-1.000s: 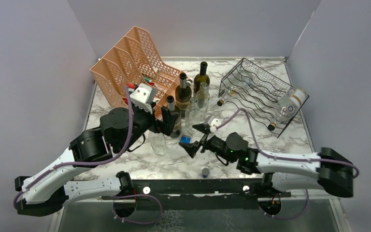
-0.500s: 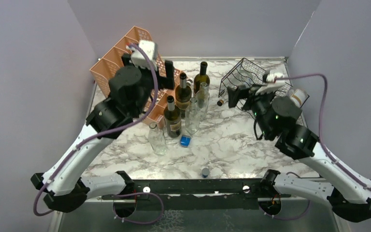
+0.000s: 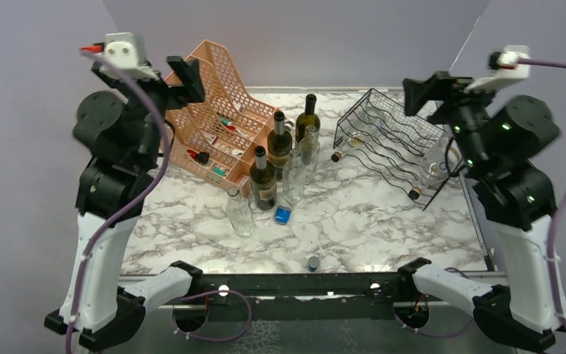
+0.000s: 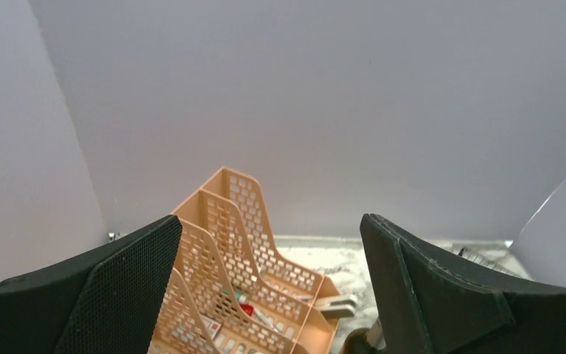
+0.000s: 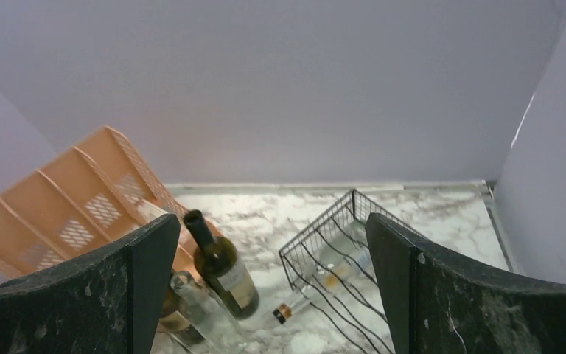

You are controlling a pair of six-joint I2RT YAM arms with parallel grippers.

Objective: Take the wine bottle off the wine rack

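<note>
Black wire forms the wine rack (image 3: 390, 140), which sits at the far right of the marble-patterned table (image 3: 368, 228). A large clear bottle (image 3: 441, 158) lies in the rack's right end, its dark-capped neck pointing toward the near edge. A second bottle (image 3: 355, 139), also clear, lies in a cradle on the left side, and its capped neck pokes out past the wire.

Both bottles rest in the rack with nothing touching them. The right gripper (image 3: 420, 94) hangs high above the rack's far right corner, well clear of it. Its jaws are spread wide and hold nothing, and the right wrist view shows the rack between the two fingers (image 5: 442, 295).

To the left of the rack stands a cluster of upright bottles (image 3: 279, 147), some dark and labelled, some clear glass. A small blue object (image 3: 283, 214) lies on the table just beside them. Farther left is a peach mesh file organizer (image 3: 217, 118). The left gripper (image 3: 186, 80) is raised above the organizer, its jaws likewise spread apart and empty.
</note>
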